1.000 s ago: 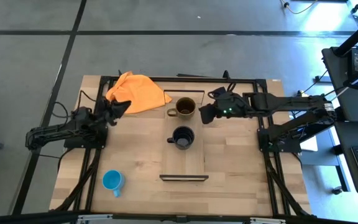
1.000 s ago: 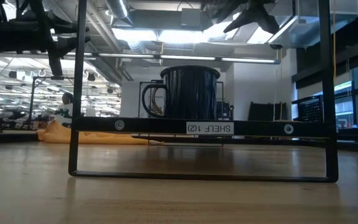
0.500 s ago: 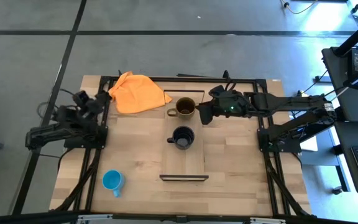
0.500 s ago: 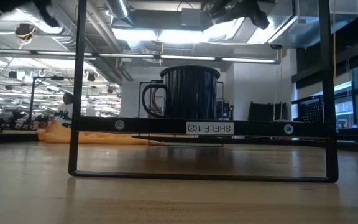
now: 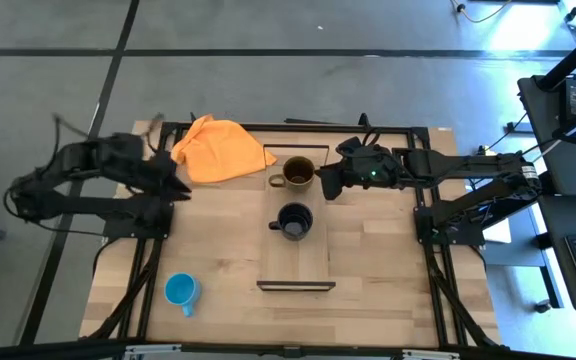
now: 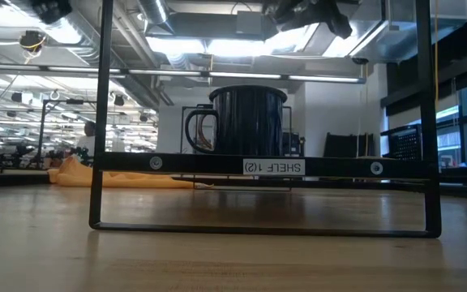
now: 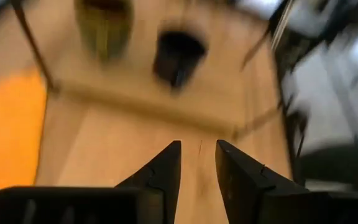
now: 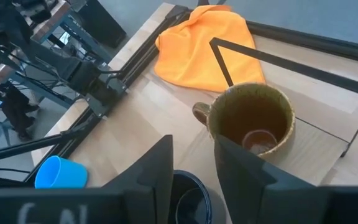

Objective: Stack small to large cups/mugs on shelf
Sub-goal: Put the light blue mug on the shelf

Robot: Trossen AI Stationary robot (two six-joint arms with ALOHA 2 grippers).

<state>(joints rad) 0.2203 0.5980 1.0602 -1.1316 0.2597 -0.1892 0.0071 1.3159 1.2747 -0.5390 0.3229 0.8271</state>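
The brown-olive mug (image 5: 298,172) stands on the far end of the light-wood shelf (image 5: 296,262), and the black mug (image 5: 294,220) stands at its middle. The blue mug (image 5: 181,291) sits on the tabletop near the near left corner. My right gripper (image 5: 326,186) hovers just right of the brown mug (image 8: 250,121), fingers close together, holding nothing. My left gripper (image 5: 178,189) is raised over the table's left side beside the orange cloth, fingers close together and empty. The left wrist view is blurred, with both shelf mugs (image 7: 178,56) ahead.
The orange cloth (image 5: 223,148) lies at the far edge, left of the shelf. Dark metal rails (image 6: 266,166) close the shelf's short ends. Black frame bars run along the table's left and right sides. Bare wood shows between the blue mug and the shelf.
My left arm has lifted from its low folded pose at the left edge; its elbow has swung up and out to the left, and its gripper now tips down over the table. My right gripper has barely moved. The mugs have stayed put.
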